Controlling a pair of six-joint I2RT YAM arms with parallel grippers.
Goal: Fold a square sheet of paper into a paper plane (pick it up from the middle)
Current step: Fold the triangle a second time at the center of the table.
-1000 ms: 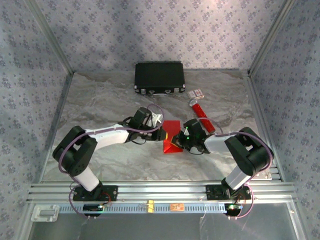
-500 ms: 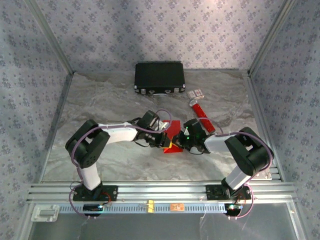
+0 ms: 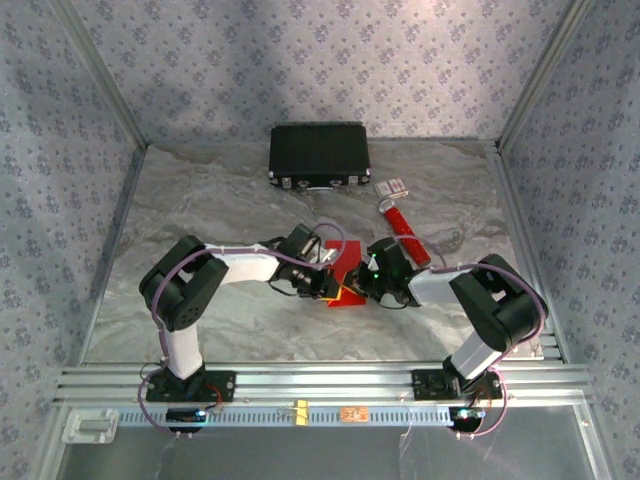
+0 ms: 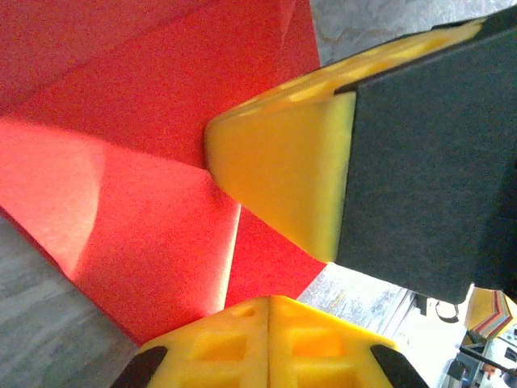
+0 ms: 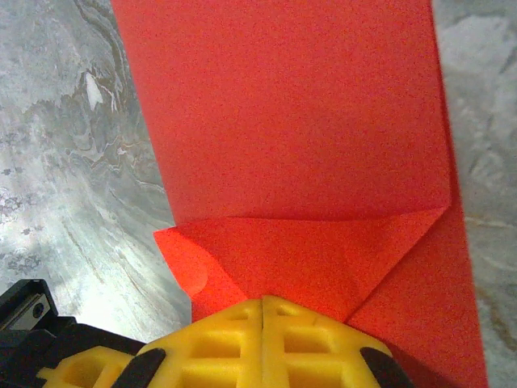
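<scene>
With both pairs of fingers closed, pin the thin bright-red square sheet of paper [image 5: 283, 121] under the right gripper [image 5: 264, 302] and press the left gripper [image 4: 269, 301] firmly along the fold.

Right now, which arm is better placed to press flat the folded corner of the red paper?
Right, probably. The right fingers, shut, sit on the folded corner of the red paper; the left fingers, also shut, sit at its opposite side.
</scene>
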